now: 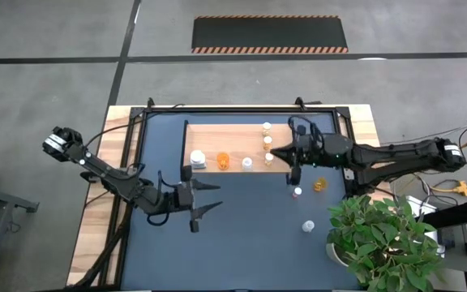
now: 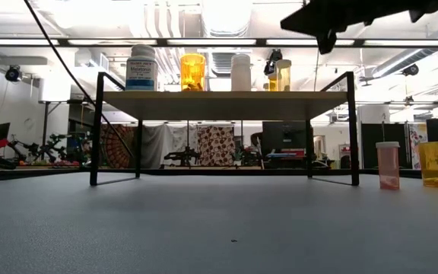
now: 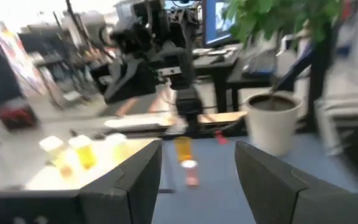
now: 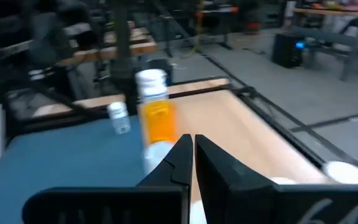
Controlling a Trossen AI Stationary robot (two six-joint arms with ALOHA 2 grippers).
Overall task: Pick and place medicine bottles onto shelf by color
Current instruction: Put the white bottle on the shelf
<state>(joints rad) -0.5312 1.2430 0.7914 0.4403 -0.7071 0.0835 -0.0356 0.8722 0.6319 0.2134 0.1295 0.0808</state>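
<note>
- Left claw [image 1: 209, 199]: over the bare dark blue counter [image 1: 242, 235], in front of the shelf's left end. Its two fingers [image 3: 129, 180] stand well apart, with nothing between them and nothing touched.
- Shelf [image 1: 233, 138]: a light-wood board in a thin black frame, at the far middle of the counter. In the low view it stands raised on black legs.
- Bottles on the shelf, along its front edge: a white bottle [image 1: 197, 160] at the left, an orange bottle [image 1: 223, 161] beside it, then a small white one [image 1: 247, 163]. A short row of pale-capped bottles [image 1: 267, 142] runs toward the back, just beside the right claw.
- Right claw [image 1: 276, 152]: above the right part of the shelf, fingers pressed together, holding nothing. In its wrist view an orange bottle with a white cap stands just beyond the tips.
- Bottles on the counter: a small white-capped one [image 1: 297, 192] and an amber one [image 1: 320, 185] in front of the shelf's right end; another white one [image 1: 307, 225] nearer the potted plant [image 1: 387, 239].
</note>
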